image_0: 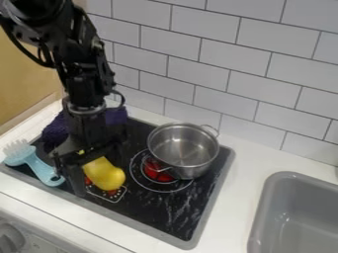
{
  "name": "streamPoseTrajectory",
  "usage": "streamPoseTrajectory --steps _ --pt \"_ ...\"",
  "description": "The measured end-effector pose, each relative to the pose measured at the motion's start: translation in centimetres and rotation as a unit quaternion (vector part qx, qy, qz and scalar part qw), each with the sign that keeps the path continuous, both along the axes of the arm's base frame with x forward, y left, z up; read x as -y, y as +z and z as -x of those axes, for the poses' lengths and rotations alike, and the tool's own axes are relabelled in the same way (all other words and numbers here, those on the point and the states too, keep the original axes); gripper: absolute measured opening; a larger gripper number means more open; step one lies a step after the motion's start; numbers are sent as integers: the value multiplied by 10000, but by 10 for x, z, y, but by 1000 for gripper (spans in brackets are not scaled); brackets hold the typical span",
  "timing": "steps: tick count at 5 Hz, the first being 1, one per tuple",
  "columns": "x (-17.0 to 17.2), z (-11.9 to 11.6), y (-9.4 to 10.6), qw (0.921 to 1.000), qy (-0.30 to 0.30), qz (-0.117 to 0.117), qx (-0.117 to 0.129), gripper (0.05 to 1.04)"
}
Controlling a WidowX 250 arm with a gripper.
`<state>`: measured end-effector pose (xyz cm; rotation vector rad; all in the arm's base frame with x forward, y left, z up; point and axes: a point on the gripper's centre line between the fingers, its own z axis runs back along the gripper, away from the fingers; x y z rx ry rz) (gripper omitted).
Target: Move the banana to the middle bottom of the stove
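The black gripper (88, 160) hangs low over the left part of the black stove (173, 210). Right beside and partly beneath it is the yellow banana (105, 175), its thick rounded end pointing toward the lower right. The banana's upper left part is hidden behind the gripper. It lies over the red and white burner marking at the stove's front left. Whether the gripper has hold of it cannot be made out.
A steel pot (184, 150) stands at the stove's right rear. A light blue brush (36, 165) lies at the left edge, with dark purple cloth (55, 132) behind it. A grey sink (290, 217) is at the right; a tiled wall rises behind.
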<state>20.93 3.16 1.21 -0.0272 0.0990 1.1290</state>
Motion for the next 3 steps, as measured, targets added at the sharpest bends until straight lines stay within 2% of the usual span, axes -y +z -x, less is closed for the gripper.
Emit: streamPoseTrajectory --steps 2,3 --pt "-2 -15 32 9996 -41 -34 292 999" --pt "-11 -20 53 9989 -105 -294 344 999"
